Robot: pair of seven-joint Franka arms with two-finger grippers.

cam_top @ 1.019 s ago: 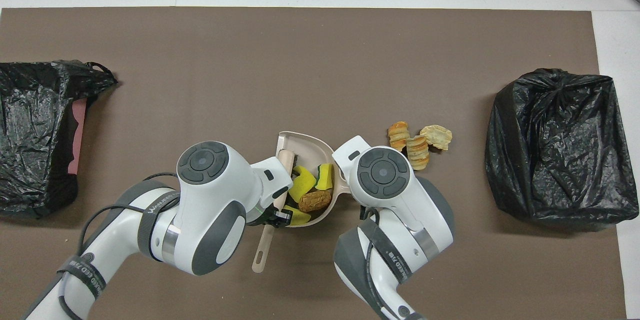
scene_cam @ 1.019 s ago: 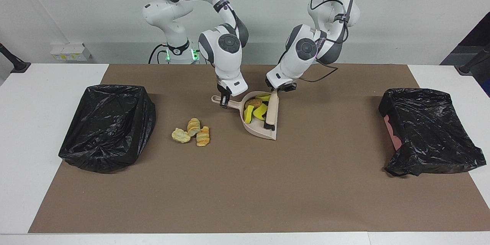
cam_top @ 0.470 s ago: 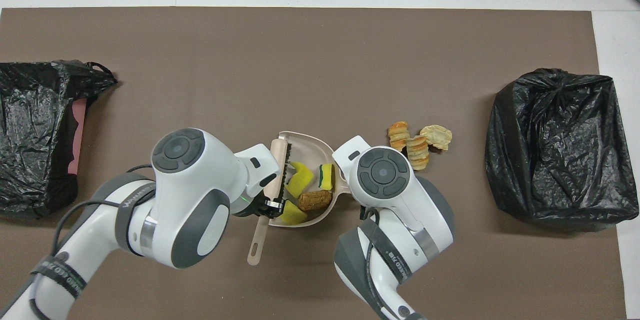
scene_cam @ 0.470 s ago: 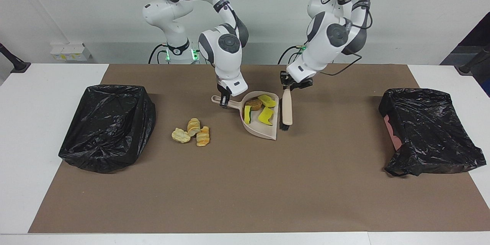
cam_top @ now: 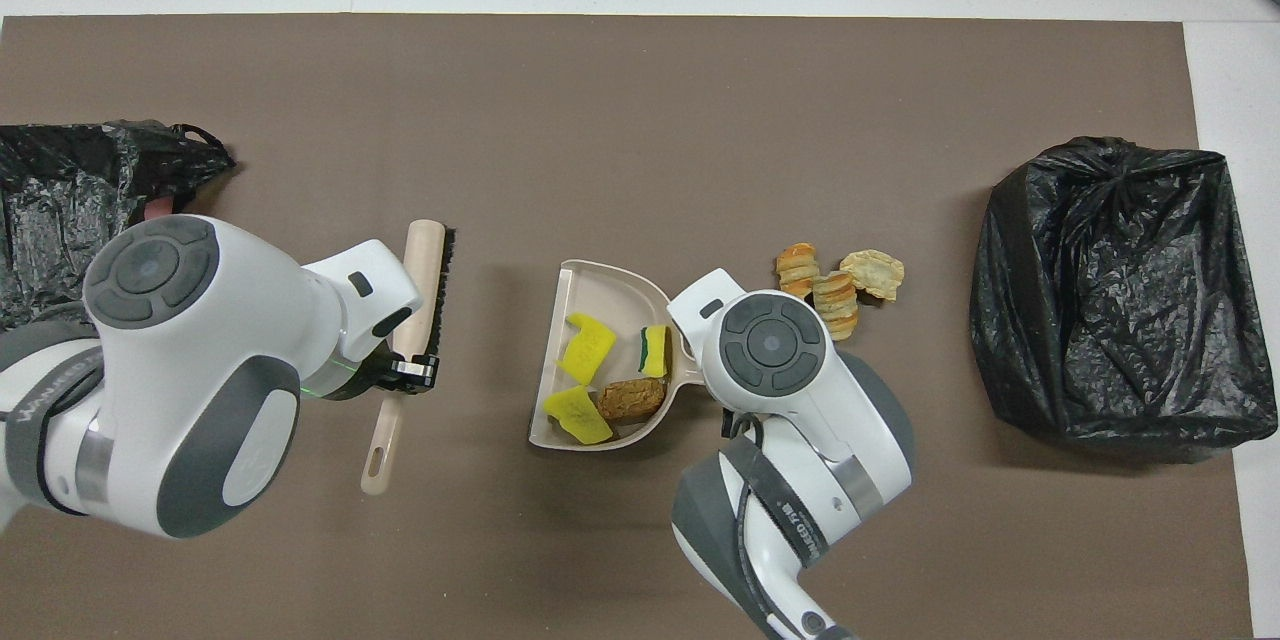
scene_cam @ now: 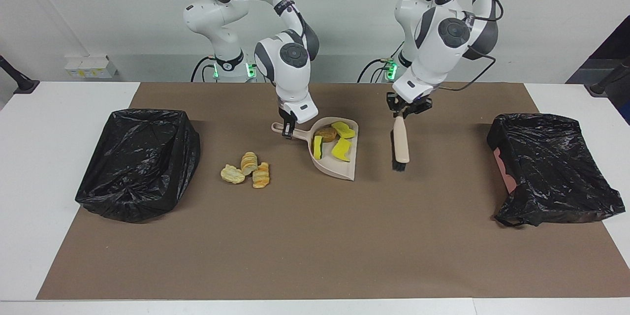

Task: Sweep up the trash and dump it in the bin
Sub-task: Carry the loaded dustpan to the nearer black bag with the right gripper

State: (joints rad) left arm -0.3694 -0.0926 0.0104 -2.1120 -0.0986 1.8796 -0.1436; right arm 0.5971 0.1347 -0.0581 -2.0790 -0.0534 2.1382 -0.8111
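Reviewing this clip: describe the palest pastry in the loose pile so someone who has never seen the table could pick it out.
Start at the black bin bag toward the right arm's end of the brown mat. Between it and the beige dustpan lie three pastries. The pale pastry is the one nearest the bag: flatter and cream-yellow, where the other two pastries are orange-striped rolls.
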